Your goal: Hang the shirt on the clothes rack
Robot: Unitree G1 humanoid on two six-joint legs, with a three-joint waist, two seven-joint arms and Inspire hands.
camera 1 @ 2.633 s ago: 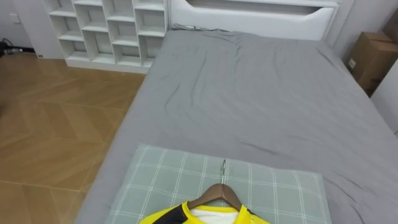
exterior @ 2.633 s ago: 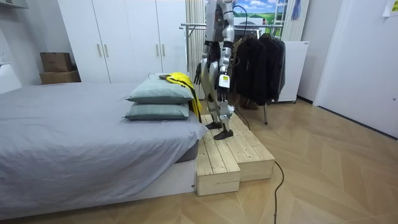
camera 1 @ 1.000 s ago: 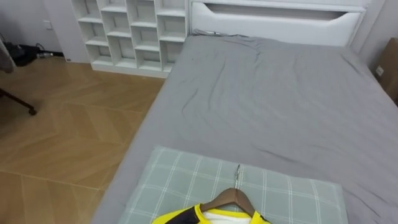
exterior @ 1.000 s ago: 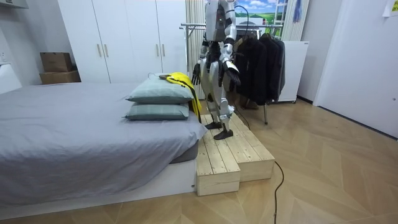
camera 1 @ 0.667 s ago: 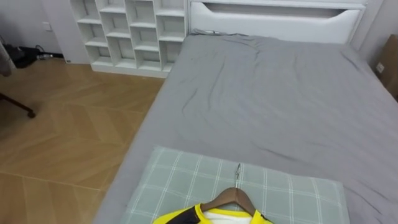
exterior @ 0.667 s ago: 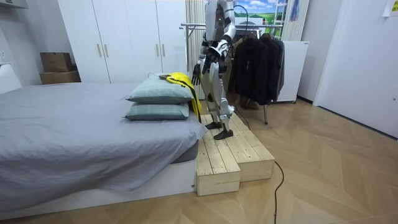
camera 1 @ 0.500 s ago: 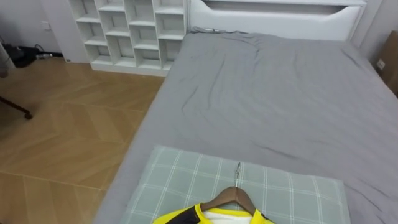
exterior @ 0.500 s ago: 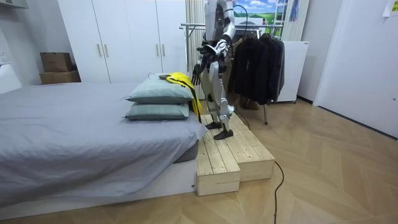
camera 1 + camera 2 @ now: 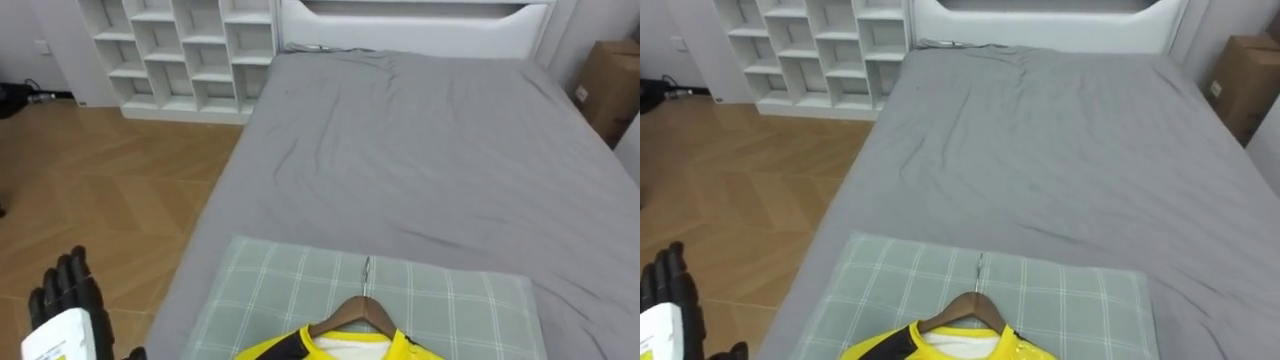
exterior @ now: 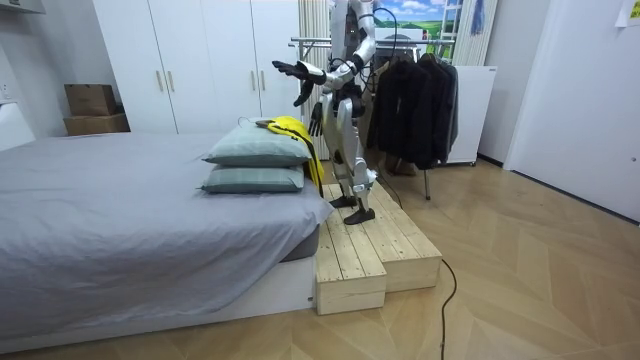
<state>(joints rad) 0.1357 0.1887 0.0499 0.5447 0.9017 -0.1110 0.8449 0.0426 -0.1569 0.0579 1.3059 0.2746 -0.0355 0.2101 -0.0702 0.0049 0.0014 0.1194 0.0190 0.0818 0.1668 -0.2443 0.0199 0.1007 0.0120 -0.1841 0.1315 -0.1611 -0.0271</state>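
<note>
Your left hand (image 9: 62, 296) has come up at the lower left, fingers straight and empty, likely lining up a reach. The yellow shirt (image 10: 288, 126) lies ready on its wooden hanger (image 9: 340, 312) at the checked pillow's (image 9: 280, 290) near edge, hook left bare for grabbing. Your right hand (image 10: 316, 120) hangs by the pillow; I cannot tell its grip.

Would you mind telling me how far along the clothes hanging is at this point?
Done: the yellow shirt is already on its hanger, lying on the pillow. In hand: nothing; the left robot hand is raised open beside the bed, and the right robot hand hangs low. Left: grasp the hanger and carry it to the clothes rack behind the robot.
</note>
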